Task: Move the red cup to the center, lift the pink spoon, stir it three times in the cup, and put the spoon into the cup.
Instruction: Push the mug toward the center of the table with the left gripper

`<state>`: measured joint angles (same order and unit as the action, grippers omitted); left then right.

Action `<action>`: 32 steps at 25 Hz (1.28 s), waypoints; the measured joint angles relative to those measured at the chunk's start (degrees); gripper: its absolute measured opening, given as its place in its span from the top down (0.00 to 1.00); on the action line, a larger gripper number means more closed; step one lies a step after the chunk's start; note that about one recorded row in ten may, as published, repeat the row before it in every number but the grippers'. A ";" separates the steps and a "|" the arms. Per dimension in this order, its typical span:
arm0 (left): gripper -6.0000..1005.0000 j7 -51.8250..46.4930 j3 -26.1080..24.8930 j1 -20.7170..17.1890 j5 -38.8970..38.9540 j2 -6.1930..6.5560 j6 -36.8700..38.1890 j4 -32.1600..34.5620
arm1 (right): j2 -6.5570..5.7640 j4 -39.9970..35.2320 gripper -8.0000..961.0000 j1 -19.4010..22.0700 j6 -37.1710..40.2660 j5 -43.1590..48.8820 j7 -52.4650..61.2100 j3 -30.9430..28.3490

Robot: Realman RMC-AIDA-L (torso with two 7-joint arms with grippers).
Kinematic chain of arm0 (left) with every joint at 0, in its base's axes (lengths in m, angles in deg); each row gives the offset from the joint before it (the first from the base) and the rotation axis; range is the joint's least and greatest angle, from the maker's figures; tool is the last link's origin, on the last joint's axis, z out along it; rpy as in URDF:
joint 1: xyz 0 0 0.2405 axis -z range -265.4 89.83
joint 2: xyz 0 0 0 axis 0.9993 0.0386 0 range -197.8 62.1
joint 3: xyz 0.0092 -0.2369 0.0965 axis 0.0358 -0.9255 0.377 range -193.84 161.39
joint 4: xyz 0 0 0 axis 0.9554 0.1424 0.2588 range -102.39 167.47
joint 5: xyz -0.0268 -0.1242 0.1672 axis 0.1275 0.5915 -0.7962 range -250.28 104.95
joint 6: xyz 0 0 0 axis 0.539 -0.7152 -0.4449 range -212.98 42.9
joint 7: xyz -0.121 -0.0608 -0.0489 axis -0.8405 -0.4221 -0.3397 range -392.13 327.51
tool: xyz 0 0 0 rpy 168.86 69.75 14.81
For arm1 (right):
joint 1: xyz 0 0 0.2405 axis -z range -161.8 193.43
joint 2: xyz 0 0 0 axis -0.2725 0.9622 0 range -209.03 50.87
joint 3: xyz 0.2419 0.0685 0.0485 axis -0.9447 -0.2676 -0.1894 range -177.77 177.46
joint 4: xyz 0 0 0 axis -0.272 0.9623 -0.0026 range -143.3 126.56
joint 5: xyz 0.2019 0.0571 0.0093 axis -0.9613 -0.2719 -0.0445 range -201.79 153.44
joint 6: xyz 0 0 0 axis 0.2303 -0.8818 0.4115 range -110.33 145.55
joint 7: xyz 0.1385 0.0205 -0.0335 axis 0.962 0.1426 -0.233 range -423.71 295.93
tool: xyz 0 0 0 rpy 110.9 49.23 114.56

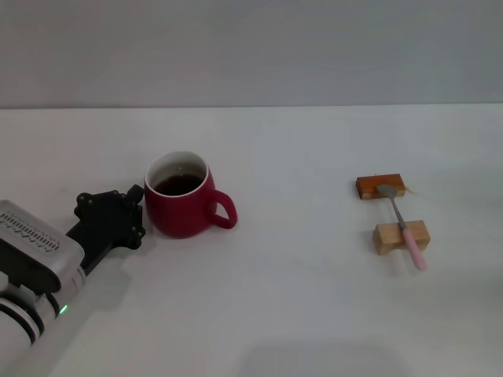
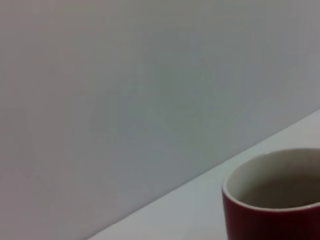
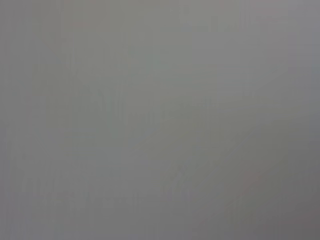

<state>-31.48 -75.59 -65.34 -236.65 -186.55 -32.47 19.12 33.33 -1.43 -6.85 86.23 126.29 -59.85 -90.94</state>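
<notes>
The red cup (image 1: pixel 182 210) stands left of the table's middle, dark liquid inside, its handle pointing right. In the left wrist view the red cup (image 2: pixel 272 215) shows its rim and white inside close by. My left gripper (image 1: pixel 139 214) is right against the cup's left side, its black fingers closed together. The pink spoon (image 1: pixel 402 225) lies at the right across two wooden blocks, metal bowl to the back, pink handle toward the front. My right gripper is out of view; the right wrist view shows only plain grey.
A dark orange-brown block (image 1: pixel 380 187) holds up the spoon's bowl and a pale wooden block (image 1: pixel 391 238) holds up its handle. The white table (image 1: pixel 299 298) ends at a grey wall at the back.
</notes>
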 joint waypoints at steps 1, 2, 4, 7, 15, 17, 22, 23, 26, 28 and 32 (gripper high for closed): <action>0.97 -0.02 0.28 -0.06 0.06 -0.03 0.10 -0.09 | 0.01 0.00 0.25 0.05 0.00 0.00 0.00 0.00; 0.97 -0.18 0.81 -0.24 0.11 -0.07 0.21 -0.47 | 0.01 0.00 0.25 0.08 0.01 0.00 0.00 0.00; 0.97 -0.26 1.03 -0.31 0.12 -0.09 0.23 -0.65 | 0.02 0.00 0.25 0.14 0.07 0.00 0.00 0.00; 0.97 -0.55 1.83 -0.71 0.16 -0.11 0.26 -1.52 | 0.11 0.00 0.25 0.25 0.25 0.00 0.00 0.00; 0.96 -0.65 5.72 -1.75 0.23 -0.23 0.38 -3.55 | 0.18 0.00 0.25 0.42 0.44 0.07 0.00 0.00; 0.96 -0.66 6.32 -1.80 0.24 -0.33 0.34 -3.91 | 0.17 0.00 0.25 0.43 0.46 0.10 0.00 0.00; 0.96 -0.67 6.08 -1.69 1.66 -0.35 -0.41 -4.34 | 0.15 0.00 0.25 0.43 0.47 0.23 0.00 0.00; 0.96 -0.67 5.97 -1.54 2.60 -0.27 -0.62 -4.34 | 0.14 0.00 0.25 0.43 0.48 0.27 0.00 0.00; 0.96 -0.66 5.10 -0.01 6.81 0.03 -1.76 -3.96 | 0.12 0.00 0.25 0.44 0.54 0.32 0.00 0.00; 0.96 -0.51 4.78 0.46 7.09 0.08 -2.19 -3.81 | 0.11 0.00 0.25 0.48 0.55 0.34 0.00 0.00; 0.96 0.61 4.49 2.55 7.08 0.17 -3.75 -3.49 | 0.09 0.00 0.25 0.57 0.56 0.35 0.00 0.00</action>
<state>-30.87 -71.10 -62.78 -229.57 -186.37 -36.22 15.63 33.42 -1.43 -6.28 86.78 126.64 -59.85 -90.94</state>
